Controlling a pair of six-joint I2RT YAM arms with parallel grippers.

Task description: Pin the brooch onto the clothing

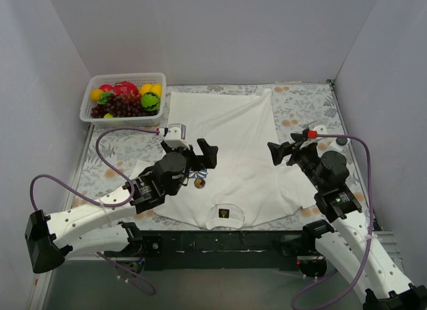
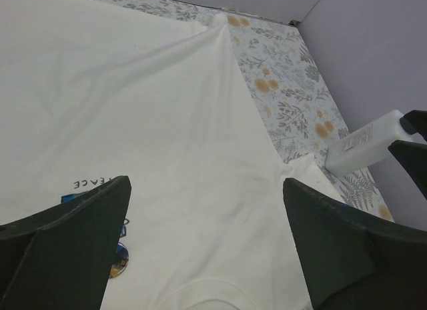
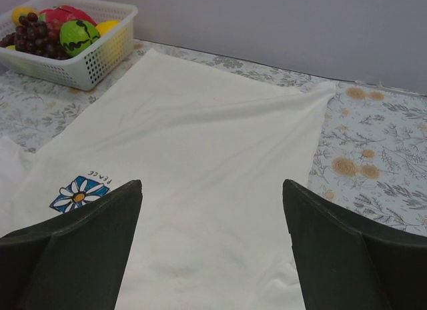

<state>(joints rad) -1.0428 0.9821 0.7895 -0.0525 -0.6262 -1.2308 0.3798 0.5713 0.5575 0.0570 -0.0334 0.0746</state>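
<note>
Left gripper and right gripper both hang wide open and empty above the T-shirt, which lies flat with its collar toward the arm bases. The small round brooch rests on the chest just beside the flower emblem. Risk: loose cloth may bunch or lift when fingers pinch the brooch. Writing: "PEACE" by the emblem; the neck label bears 1 unreadable gold mark.
</note>
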